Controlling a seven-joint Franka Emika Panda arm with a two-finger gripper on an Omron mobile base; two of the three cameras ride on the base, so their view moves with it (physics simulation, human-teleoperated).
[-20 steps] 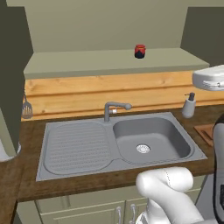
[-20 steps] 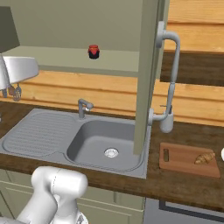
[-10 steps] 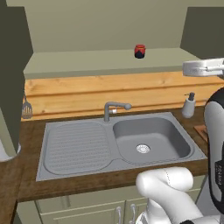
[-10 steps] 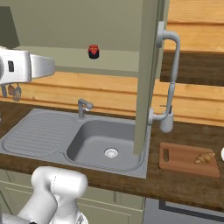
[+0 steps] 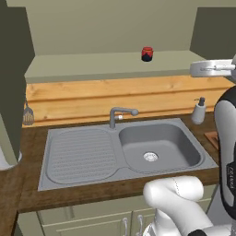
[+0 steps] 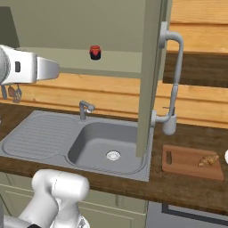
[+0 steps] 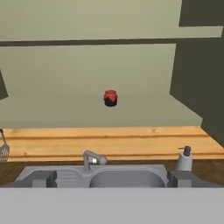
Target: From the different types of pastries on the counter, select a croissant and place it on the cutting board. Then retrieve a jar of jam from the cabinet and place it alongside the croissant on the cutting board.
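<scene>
One small jar of jam (image 5: 147, 54), red-topped and dark-bodied, is standing upright and alone on the pale shelf of the open wall cabinet (image 5: 110, 64), near the middle of the shelf and well apart from the robot's arm; the hand view is looking straight at the jar (image 7: 110, 98), with the shelf stretching away to either side. Below it, a steel sink (image 5: 124, 152) with a ribbed draining area on its left is sitting in the dark wood surface (image 6: 187, 189), a short faucet (image 5: 120, 115) rising behind the basin and a soap dispenser (image 5: 198, 111) standing at the sink's right rear corner. The croissant (image 6: 208, 160) is lying on the reddish-brown cutting board (image 6: 185, 161) to the right of the sink, toward the board's right end, away from the slot handle. A tall curved handle (image 6: 173, 80) is sticking out from an open cabinet door (image 6: 148, 75) seen edge-on in the right base view. The pincer (image 7: 113, 178) is showing as two dark fingertips at the bottom of the hand view, set wide apart with nothing between them, level with the sink in that picture and well short of the jar. A utensil (image 5: 27, 115) is hanging against the wooden backsplash at far left.
</scene>
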